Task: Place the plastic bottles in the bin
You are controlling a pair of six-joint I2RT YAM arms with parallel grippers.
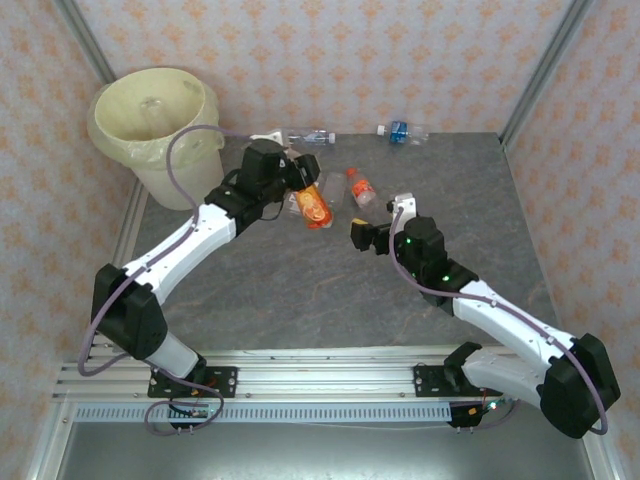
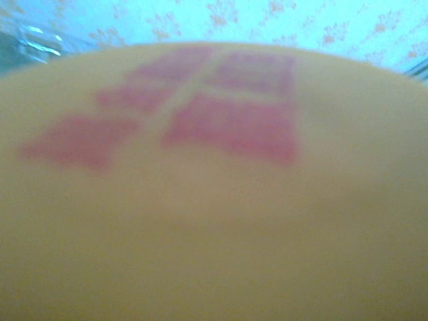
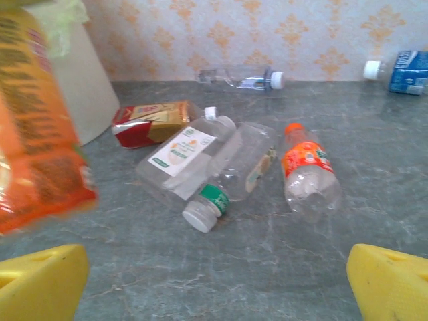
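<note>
My left gripper (image 1: 308,193) is shut on an orange-labelled plastic bottle (image 1: 317,208), held off the table right of the bin (image 1: 150,120). That bottle's label (image 2: 214,200) is pressed close to the left wrist camera and hides the jaws. It also hangs at the left of the right wrist view, as the orange-labelled bottle (image 3: 37,134). My right gripper (image 3: 215,284) stands open and empty, its yellow fingertips (image 3: 40,281) high over the table. Ahead of it lie a white-labelled bottle (image 3: 184,157), a green-banded clear bottle (image 3: 231,177) and an orange-capped bottle (image 3: 307,170).
A red and yellow labelled bottle (image 3: 150,120) lies by the bin's wall (image 3: 80,80). Against the back wall lie a clear bottle (image 1: 305,137) and a blue-labelled bottle (image 1: 400,131). A clear bottle (image 1: 150,105) lies inside the bin. Metal posts frame the table's sides.
</note>
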